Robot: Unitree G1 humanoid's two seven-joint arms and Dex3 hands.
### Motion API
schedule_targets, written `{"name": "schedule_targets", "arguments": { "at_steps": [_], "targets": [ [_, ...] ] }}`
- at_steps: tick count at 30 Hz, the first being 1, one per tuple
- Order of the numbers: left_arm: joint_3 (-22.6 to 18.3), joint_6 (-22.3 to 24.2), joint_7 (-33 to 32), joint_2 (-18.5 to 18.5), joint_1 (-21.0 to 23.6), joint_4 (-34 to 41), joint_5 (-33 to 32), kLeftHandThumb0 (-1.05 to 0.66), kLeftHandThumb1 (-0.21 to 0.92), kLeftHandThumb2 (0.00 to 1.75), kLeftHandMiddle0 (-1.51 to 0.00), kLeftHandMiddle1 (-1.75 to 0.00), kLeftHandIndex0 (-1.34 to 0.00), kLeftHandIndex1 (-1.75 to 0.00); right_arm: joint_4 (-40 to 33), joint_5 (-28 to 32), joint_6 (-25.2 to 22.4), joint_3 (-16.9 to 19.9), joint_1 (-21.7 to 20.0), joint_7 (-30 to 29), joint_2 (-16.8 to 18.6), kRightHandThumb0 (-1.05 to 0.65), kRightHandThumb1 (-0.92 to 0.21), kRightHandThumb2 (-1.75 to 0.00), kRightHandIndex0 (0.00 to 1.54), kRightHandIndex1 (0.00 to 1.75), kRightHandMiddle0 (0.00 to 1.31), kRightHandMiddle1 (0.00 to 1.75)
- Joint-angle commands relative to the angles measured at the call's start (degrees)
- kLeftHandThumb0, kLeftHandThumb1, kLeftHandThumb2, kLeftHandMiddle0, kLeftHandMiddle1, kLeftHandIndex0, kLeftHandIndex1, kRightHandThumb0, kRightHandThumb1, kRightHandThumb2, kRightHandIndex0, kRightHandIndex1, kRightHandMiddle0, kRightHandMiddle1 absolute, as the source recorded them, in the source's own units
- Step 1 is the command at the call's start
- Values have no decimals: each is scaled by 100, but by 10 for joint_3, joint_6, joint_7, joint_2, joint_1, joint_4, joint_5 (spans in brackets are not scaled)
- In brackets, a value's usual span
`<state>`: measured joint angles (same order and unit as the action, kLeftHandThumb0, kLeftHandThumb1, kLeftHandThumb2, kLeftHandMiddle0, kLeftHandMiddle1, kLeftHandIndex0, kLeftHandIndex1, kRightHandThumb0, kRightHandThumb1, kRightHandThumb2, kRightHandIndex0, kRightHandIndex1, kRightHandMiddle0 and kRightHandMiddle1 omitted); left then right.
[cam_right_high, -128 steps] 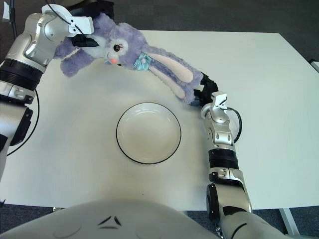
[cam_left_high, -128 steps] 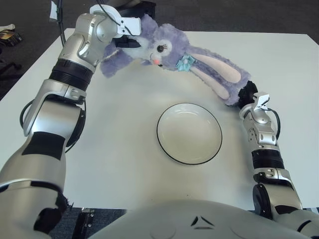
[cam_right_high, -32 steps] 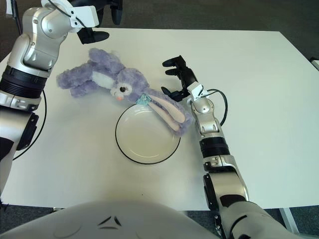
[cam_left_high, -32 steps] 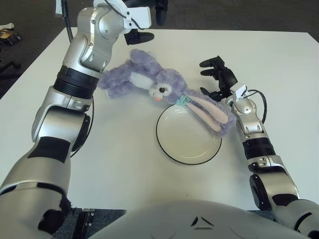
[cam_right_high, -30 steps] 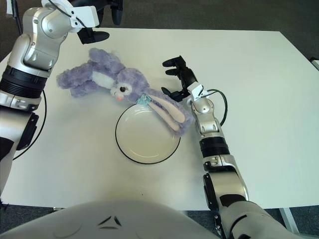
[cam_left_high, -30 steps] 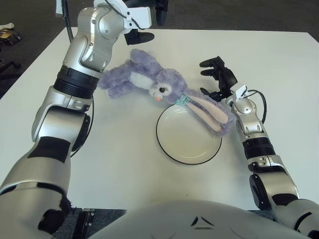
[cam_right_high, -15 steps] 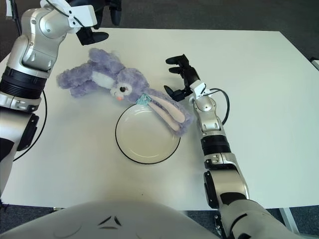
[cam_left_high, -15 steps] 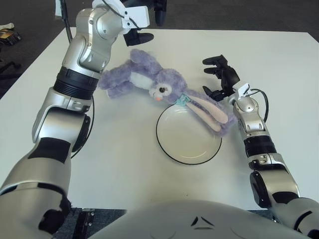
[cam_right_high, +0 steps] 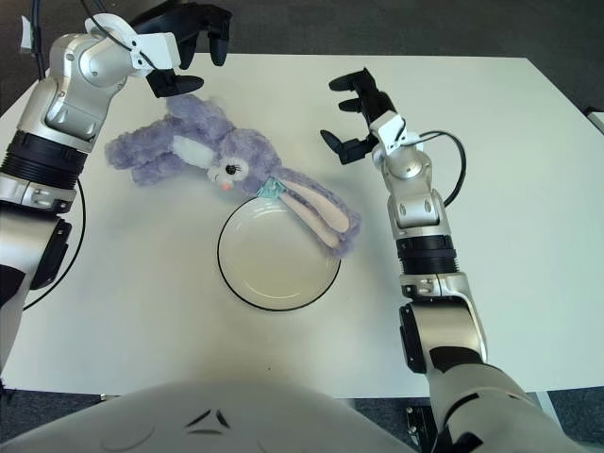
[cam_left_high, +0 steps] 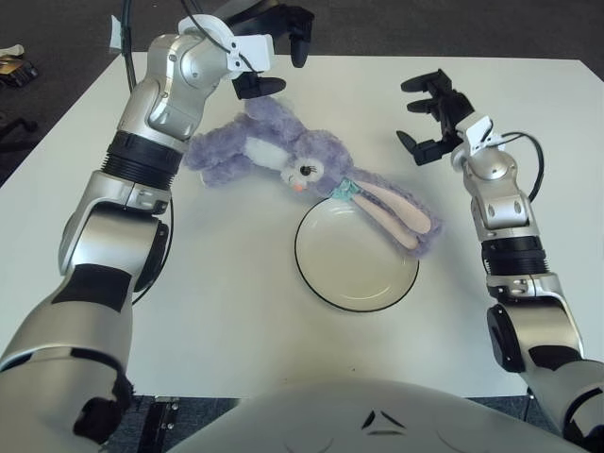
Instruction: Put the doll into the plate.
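A purple plush rabbit doll (cam_left_high: 283, 156) lies on the white table. Its body is left of and behind the plate, and its long pink-lined ears (cam_left_high: 396, 215) drape across the plate's upper right rim. The white plate (cam_left_high: 357, 255) with a black rim sits at the table's middle. My left hand (cam_left_high: 274, 47) hovers just above the doll's feet end, holding nothing. My right hand (cam_left_high: 429, 118) is raised open behind and to the right of the ears, apart from them.
The white table (cam_left_high: 236, 311) runs out to dark floor on all sides. A cable (cam_left_high: 533, 175) loops off my right wrist. Some small items (cam_left_high: 14, 61) lie on the floor at the far left.
My right hand has lifted up and away from the doll's ears. My left hand has shifted slightly above the doll. The doll has come down partly onto the plate, and the plate stays where it was.
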<state>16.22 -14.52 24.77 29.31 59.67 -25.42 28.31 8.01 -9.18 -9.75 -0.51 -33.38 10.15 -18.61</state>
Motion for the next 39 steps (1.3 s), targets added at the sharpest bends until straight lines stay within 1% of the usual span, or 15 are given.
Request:
{"name": "schedule_targets", "arguments": {
  "at_steps": [1, 3, 5, 6, 9, 14, 17, 19, 22, 23, 24, 26, 29, 31, 39],
  "targets": [
    [6, -35, 0, 14, 20, -31, 3, 0, -14, 175, -101, -150, -76, -175, -31, -20, -28, -9, -10, 5, -15, -49, -24, -118, 9, 109, 0, 109],
    [10, -49, 0, 20, 24, -42, 11, 0, -15, 173, -106, -141, -77, -175, -43, -33, -40, -14, -15, 7, -23, -49, -24, -117, 9, 112, 0, 110],
    [13, -57, -2, 27, 25, -49, 21, 0, -11, 169, -103, -144, -71, -175, -58, -49, -54, -22, -27, 13, -35, -50, -23, -117, 9, 113, 0, 109],
    [14, -59, -2, 30, 25, -51, 24, 0, -3, 164, -96, -152, -63, -175, -65, -56, -61, -26, -33, 16, -41, -52, -24, -116, 8, 114, 0, 109],
    [14, -65, -3, 35, 24, -57, 29, -1, 9, 154, -86, -161, -52, -175, -81, -79, -74, -39, -51, 25, -52, -57, -27, -112, 5, 114, 0, 109],
    [11, -84, -4, 40, 21, -70, 24, -1, 27, 137, -57, -172, -49, -175, -105, -106, -79, -65, -74, 46, -63, -64, -35, -105, 1, 108, 0, 109],
    [13, -105, -7, 43, 25, -93, 25, -1, 36, 127, -48, -173, -44, -175, -126, -122, -82, -83, -77, 76, -81, -70, -42, -99, 0, 104, 0, 109],
    [15, -112, -7, 43, 30, -105, 29, 21, 38, 120, -54, -169, -23, -169, -137, -125, -92, -91, -78, 97, -88, -72, -46, -96, 0, 102, 0, 107],
    [19, -117, -7, 44, 35, -118, 35, 31, 51, 101, -48, -166, -9, -159, -141, -126, -99, -96, -81, 116, -95, -73, -50, -93, 0, 99, 0, 106],
    [22, -117, -5, 45, 37, -123, 38, -2, 47, 100, -35, -159, -6, -151, -137, -128, -98, -99, -82, 121, -96, -74, -51, -92, 0, 97, 0, 105],
    [23, -118, -4, 46, 39, -127, 41, -25, 44, 102, -25, -153, -4, -143, -134, -129, -97, -101, -82, 124, -95, -75, -52, -91, 0, 97, 0, 105],
    [26, -118, -1, 47, 41, -131, 44, -49, 40, 103, -14, -144, -1, -133, -129, -132, -94, -106, -83, 127, -92, -75, -53, -89, 0, 99, 0, 106],
    [30, -116, 6, 47, 44, -134, 48, -60, 38, 104, -8, -137, -1, -126, -122, -135, -88, -115, -88, 136, -92, -75, -53, -89, 0, 103, 0, 106],
    [35, -103, 16, 49, 46, -131, 55, -65, 39, 102, -4, -125, 0, -116, -112, -144, -69, -130, -96, 149, -104, -77, -54, -89, 1, 111, 0, 106],
    [43, -50, 44, 52, 44, -111, 74, -69, 41, 97, 0, -99, 0, -96, -100, -169, -35, -153, -109, 173, -116, -83, -64, -79, 5, 120, 0, 105]
  ]
}}
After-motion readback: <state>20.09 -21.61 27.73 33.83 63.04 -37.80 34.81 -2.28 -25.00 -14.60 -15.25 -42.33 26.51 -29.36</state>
